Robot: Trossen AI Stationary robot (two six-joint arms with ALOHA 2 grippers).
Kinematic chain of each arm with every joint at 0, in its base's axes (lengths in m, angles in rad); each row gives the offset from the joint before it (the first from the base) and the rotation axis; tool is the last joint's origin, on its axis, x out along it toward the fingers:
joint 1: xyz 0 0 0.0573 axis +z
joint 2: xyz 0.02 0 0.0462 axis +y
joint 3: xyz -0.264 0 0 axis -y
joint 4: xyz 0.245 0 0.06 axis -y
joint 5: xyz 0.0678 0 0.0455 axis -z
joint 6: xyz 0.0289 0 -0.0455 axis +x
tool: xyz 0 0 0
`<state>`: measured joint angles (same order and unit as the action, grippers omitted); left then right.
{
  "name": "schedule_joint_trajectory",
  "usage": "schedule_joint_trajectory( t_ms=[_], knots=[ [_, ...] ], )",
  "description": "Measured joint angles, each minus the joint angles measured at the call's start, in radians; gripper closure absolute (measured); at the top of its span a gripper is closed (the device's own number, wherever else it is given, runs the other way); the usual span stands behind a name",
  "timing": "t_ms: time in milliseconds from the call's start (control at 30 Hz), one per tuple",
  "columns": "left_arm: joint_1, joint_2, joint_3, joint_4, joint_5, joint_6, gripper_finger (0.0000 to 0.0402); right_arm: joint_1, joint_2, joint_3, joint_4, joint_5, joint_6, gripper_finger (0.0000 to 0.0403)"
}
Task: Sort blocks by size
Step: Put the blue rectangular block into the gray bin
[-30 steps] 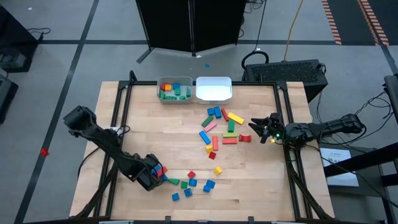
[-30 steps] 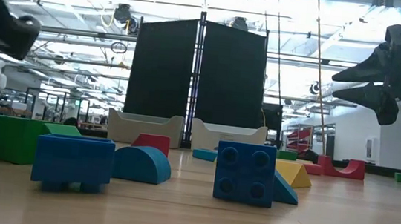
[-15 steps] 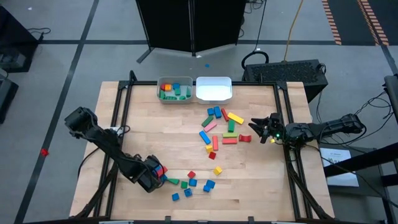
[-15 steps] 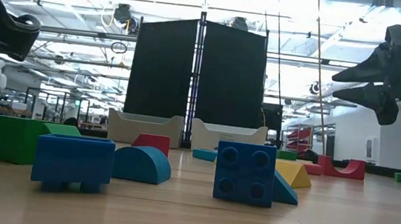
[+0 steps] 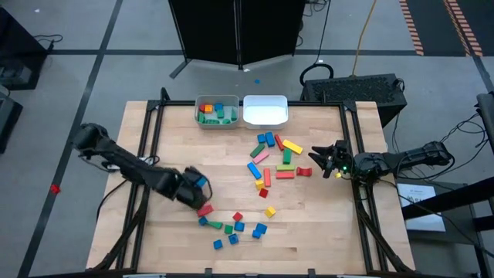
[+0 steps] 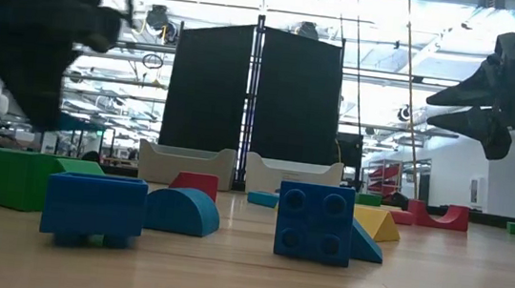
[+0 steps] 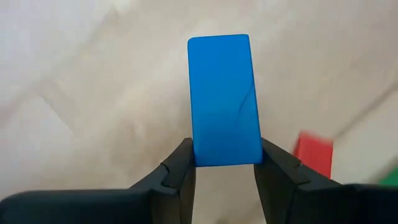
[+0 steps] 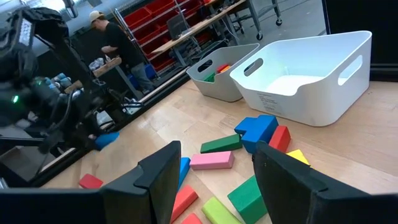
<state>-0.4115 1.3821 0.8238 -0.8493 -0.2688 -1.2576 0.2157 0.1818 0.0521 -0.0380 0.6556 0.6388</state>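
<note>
My left pincer (image 7: pixel 224 167) is clamped on a blue block (image 7: pixel 224 99) whose long axis points straight out past the fingertips, held above the tabletop (image 5: pixel 170 147) near its left front. The two bins at the back lie well away and to the right: one bin (image 5: pixel 216 113) already holds blocks, the other bin (image 5: pixel 265 110) is empty. My right pincer (image 5: pixel 319 158) waits with fingers wide at the right edge, just beside a cluster of roughly a dozen blocks; about ten more lie loose at the front.

No text, brand or number can be read anywhere — the white bin (image 8: pixel 311 74) carries a small printed label on its near wall, but its print is too fine to read
</note>
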Motion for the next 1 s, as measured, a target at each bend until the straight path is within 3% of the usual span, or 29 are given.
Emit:
schedule_joint_trajectory(
  t_ms=[133, 233, 433, 600, 800, 1000],
  knots=[
    [0.18, -0.056, 0.001, 0.031, -0.11, 0.123, 0.028, 0.0, 0.0, 0.0, 0.0, 0.0, -0.002, 0.0209],
    [0.347, -0.081, 0.002, 0.158, -0.154, 0.251, 0.028, 0.0, 0.0, 0.0, 0.0, 0.0, -0.008, 0.0209],
    [0.662, -0.063, 0.004, 0.542, -0.157, 0.591, 0.028, 0.0, 0.0, 0.0, 0.0, 0.0, -0.008, 0.0209],
    [0.882, -0.013, 0.004, 0.646, -0.11, 0.677, 0.028, 0.0, 0.0, 0.0, 0.0, 0.0, -0.005, 0.0209],
    [1.015, 0.049, 0.003, 0.65, 0.012, 0.75, 0.027, 0.0, 0.0, 0.0, 0.0, 0.0, -0.004, 0.0209],
    [1.039, 0.081, 0.003, 0.66, 0.07, 0.801, 0.0162, 0.0, 0.0, 0.0, 0.001, 0.0, 0.032, 0.0209]
  ],
)
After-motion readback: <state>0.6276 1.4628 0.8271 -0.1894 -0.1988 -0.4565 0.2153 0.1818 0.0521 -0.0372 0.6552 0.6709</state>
